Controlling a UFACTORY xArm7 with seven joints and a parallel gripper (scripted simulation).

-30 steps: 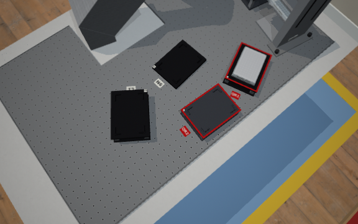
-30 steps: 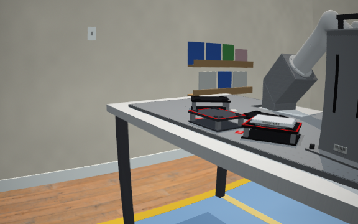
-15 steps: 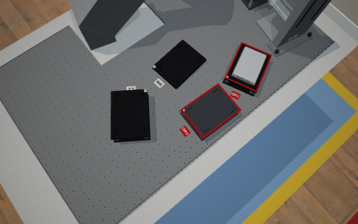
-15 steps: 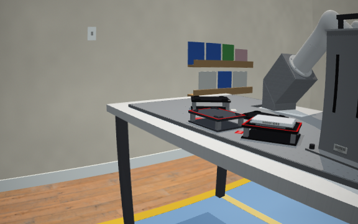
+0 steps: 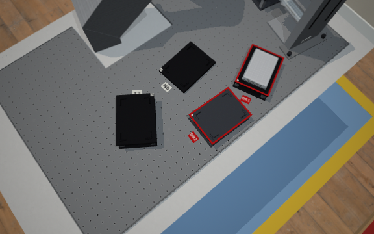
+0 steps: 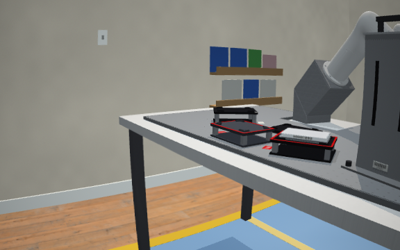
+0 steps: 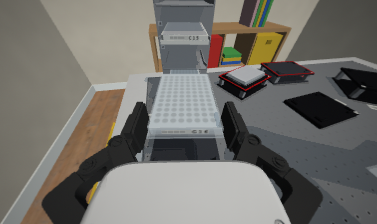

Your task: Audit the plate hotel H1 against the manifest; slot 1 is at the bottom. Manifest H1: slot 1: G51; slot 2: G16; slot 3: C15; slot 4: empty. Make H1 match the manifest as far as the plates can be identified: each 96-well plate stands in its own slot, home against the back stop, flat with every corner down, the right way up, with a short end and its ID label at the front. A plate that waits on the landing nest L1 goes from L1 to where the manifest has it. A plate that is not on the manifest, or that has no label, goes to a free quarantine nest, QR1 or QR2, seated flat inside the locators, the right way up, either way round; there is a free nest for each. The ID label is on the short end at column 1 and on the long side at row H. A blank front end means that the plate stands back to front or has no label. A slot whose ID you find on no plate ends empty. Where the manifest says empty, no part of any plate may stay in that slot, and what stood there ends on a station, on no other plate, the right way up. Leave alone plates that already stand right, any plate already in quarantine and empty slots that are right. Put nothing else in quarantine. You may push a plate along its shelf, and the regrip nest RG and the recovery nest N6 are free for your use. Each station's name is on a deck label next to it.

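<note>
My gripper [image 7: 185, 111] is shut on a white 96-well plate [image 7: 185, 100], gripping its long sides. The plate is level and the right way up, and its labelled short end faces the wrist camera; the ID is too blurred to read surely. It hangs in front of the plate hotel H1 [image 7: 184, 17] [image 6: 389, 104] [image 5: 310, 25]. One hotel slot holds a plate labelled C15 [image 7: 185, 36] at its front end. The other slots are hidden or cut off. The gripper does not show in either the top or the exterior view.
Quarantine nest QR1 [image 5: 273, 77] [image 6: 304, 145] holds a white plate [image 5: 260, 68] [image 6: 305, 135] [image 7: 246, 76]. QR2 [image 5: 221, 115] [image 6: 242, 126] [image 7: 286, 67] is bare. The flat black nest N6 [image 5: 187, 66] [image 7: 321, 107] and another raised black nest [image 5: 136, 118] [image 7: 361, 80] are bare too.
</note>
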